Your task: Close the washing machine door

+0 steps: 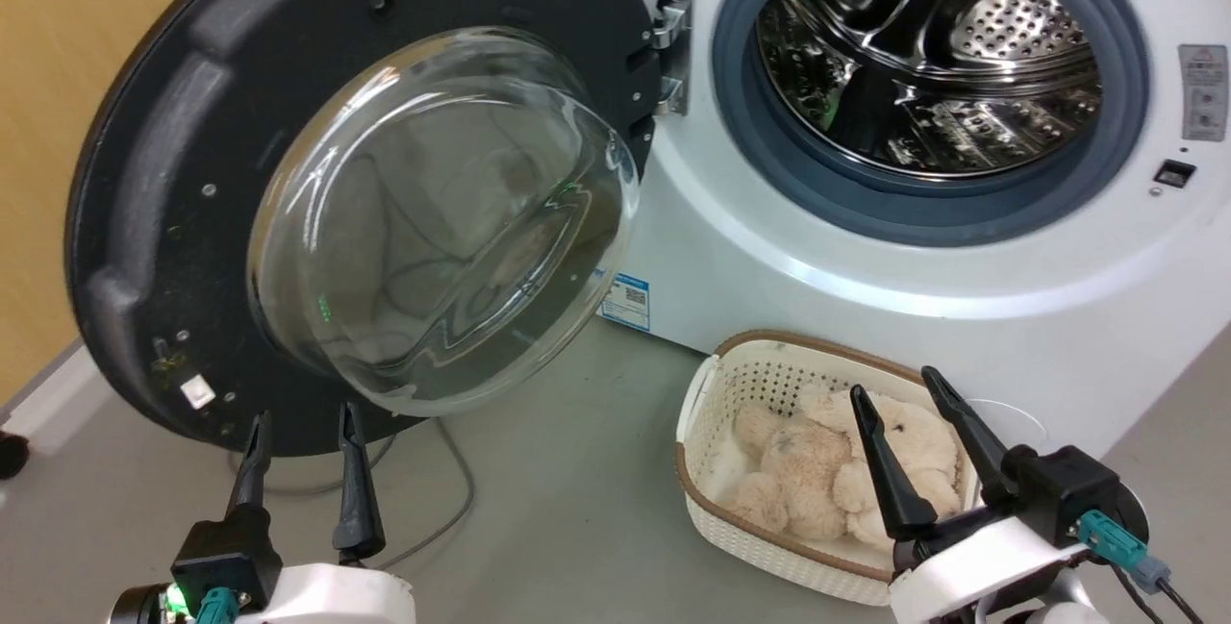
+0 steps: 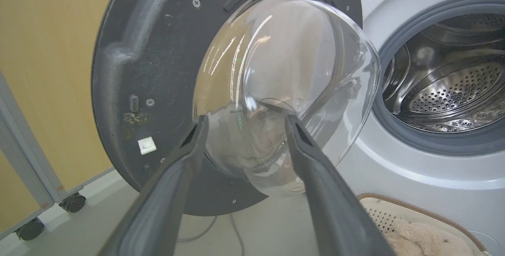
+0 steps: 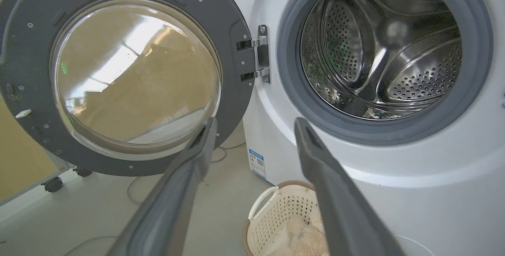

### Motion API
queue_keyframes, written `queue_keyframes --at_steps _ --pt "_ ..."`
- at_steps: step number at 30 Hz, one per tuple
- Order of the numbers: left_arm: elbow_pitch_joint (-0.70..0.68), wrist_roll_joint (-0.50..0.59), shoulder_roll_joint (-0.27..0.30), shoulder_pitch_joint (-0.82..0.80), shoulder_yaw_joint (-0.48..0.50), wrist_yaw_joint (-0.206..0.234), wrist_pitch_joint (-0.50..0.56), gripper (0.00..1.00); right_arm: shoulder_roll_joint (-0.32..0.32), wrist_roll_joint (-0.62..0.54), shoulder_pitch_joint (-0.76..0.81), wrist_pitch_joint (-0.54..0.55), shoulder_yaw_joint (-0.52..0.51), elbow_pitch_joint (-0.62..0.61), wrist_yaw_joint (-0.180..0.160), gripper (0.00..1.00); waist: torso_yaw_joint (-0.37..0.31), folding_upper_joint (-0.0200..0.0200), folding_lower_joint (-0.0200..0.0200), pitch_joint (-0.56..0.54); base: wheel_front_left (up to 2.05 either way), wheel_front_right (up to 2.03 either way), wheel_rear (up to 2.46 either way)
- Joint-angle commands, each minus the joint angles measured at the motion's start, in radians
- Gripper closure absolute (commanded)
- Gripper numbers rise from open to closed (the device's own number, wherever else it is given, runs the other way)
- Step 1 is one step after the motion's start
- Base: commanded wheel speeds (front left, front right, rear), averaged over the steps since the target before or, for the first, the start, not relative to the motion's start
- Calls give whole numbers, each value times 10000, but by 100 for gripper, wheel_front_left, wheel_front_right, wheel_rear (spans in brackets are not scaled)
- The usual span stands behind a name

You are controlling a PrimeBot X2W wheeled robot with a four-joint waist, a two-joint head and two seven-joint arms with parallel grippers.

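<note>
The washing machine door (image 1: 173, 153) stands swung wide open to the left on its metal hinge (image 1: 671, 47), its inner face and bulging glass bowl (image 1: 442, 220) toward me. The white washing machine (image 1: 866, 287) shows its grey-ringed steel drum mouth (image 1: 928, 66). My left gripper (image 1: 303, 417) is open, fingertips in front of the door's lower part, apart from it; in the left wrist view the glass bowl (image 2: 284, 82) lies right beyond the fingers (image 2: 189, 145). My right gripper (image 1: 899, 388) is open and empty, over the basket, facing the machine (image 3: 394, 193).
A cream perforated basket (image 1: 712, 393) with a brown rim holds a fluffy beige toy (image 1: 827, 470) on the floor in front of the machine. A grey cable (image 1: 452, 489) runs over the floor under the door. A yellow partition on castors (image 2: 71, 202) stands at the left.
</note>
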Motion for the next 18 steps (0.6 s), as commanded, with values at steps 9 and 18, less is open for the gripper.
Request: queue_keyframes --at_steps 9,18 --pt "-139 -165 1 249 -56 198 -268 0 -166 257 -286 -263 213 96 6 0 451 0 0 81 0 0 0" --pt "-142 -331 1 246 -40 341 -477 0 -218 445 -347 -472 362 153 7 0 888 0 0 132 0 0 0"
